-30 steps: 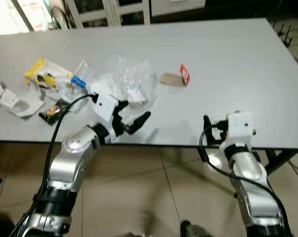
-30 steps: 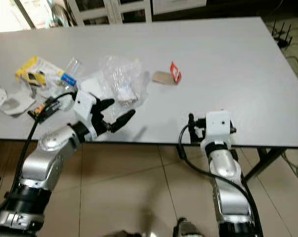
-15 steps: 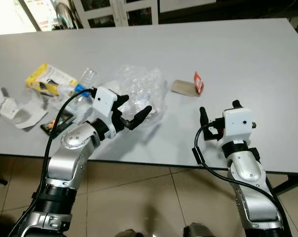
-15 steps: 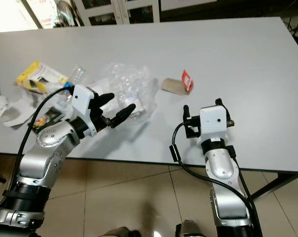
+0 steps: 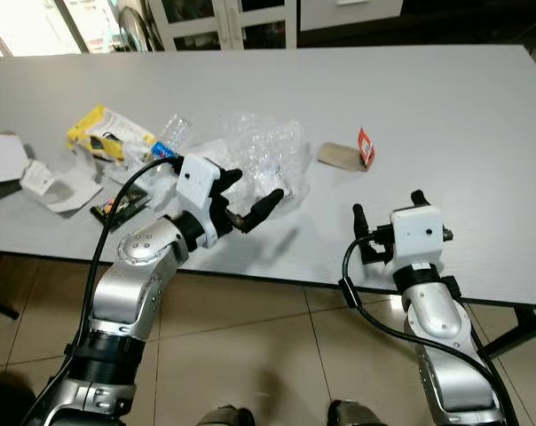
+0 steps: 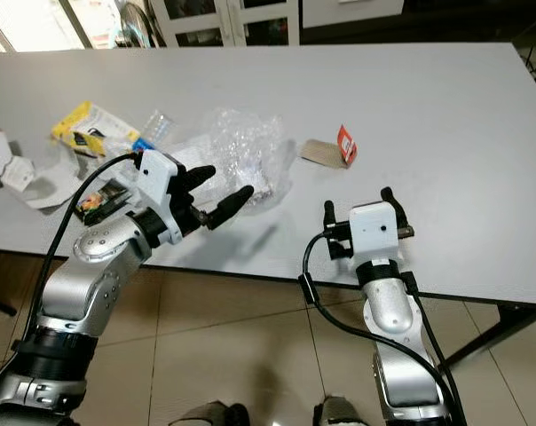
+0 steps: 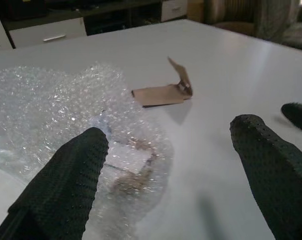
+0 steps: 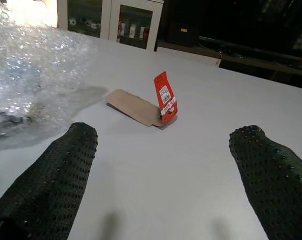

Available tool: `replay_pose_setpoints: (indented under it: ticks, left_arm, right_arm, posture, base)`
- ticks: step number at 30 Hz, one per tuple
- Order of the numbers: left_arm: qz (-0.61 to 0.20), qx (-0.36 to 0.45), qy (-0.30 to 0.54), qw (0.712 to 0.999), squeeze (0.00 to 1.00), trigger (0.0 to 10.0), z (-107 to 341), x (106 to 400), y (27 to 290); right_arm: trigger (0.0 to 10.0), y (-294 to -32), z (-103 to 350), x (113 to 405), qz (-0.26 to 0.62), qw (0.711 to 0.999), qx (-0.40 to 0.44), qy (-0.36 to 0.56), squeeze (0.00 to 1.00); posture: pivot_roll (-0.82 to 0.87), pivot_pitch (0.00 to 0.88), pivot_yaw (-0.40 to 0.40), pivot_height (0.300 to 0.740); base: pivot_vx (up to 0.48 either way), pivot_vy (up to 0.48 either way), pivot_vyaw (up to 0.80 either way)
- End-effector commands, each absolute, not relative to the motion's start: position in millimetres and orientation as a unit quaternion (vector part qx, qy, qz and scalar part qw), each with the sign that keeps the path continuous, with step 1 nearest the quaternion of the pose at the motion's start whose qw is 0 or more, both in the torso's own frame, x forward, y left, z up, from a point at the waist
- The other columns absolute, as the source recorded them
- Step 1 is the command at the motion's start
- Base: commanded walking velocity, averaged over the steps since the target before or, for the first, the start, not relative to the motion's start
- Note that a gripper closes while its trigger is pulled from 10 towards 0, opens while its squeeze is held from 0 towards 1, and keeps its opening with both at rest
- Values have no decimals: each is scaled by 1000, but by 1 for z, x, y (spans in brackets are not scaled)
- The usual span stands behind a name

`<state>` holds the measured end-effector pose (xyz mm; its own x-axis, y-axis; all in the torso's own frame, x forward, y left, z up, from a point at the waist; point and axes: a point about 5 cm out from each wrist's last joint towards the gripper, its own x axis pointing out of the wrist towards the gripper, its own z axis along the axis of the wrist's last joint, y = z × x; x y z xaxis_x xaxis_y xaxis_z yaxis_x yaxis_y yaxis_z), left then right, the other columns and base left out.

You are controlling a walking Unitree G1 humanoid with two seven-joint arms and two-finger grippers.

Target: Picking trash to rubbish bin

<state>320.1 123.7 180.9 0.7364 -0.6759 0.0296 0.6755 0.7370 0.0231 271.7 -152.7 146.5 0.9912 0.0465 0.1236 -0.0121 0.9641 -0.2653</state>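
Your left claw (image 5: 248,197) hovers released at the near edge of the bubble wrap (image 5: 266,158), fingers spread just over the grey desk (image 5: 428,106). That arm reaches up from the desk's front edge, elbow bent. Your right claw (image 5: 385,209) is also released, near the front edge, well short of the brown card with its red tag (image 5: 366,148). More litter, including a yellow packet (image 5: 106,133), lies farther left. Below is tiled floor (image 5: 277,355).

A grey tabletop (image 5: 428,115) is carrying scattered litter. A crumpled bubble wrap sheet (image 5: 266,160) is lying near the front edge. A brown card with a red tag (image 5: 346,154) is resting just right of it. A yellow packet (image 5: 108,134), a clear plastic bottle (image 5: 166,139) and white paper scraps (image 5: 37,175) are lying at the left.
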Motion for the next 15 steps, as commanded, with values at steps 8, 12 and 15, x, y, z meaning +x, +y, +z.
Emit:
replay_pose_setpoints:
  ticks: [8, 12, 15]
  left_arm:
    - [-365, -2, -30, 931, 0, 10000, 192, 320, 127]
    - [-369, 0, -31, 929, 0, 10000, 194, 317, 128]
    - [-370, 3, -29, 929, 0, 10000, 197, 315, 130]
  right_arm:
    - [10000, -155, 151, 281, 6, 995, -81, -49, 0]
    - [10000, -160, 153, 290, -5, 997, -66, -42, 0]
    - [10000, -164, 154, 298, -5, 997, -70, -40, 0]
  posture:
    - [-64, 157, 120, 740]
    - [-49, 168, 126, 740]
    - [-25, 185, 133, 740]
  base:
    - [0, 0, 0]
    - [0, 0, 0]
    - [0, 0, 0]
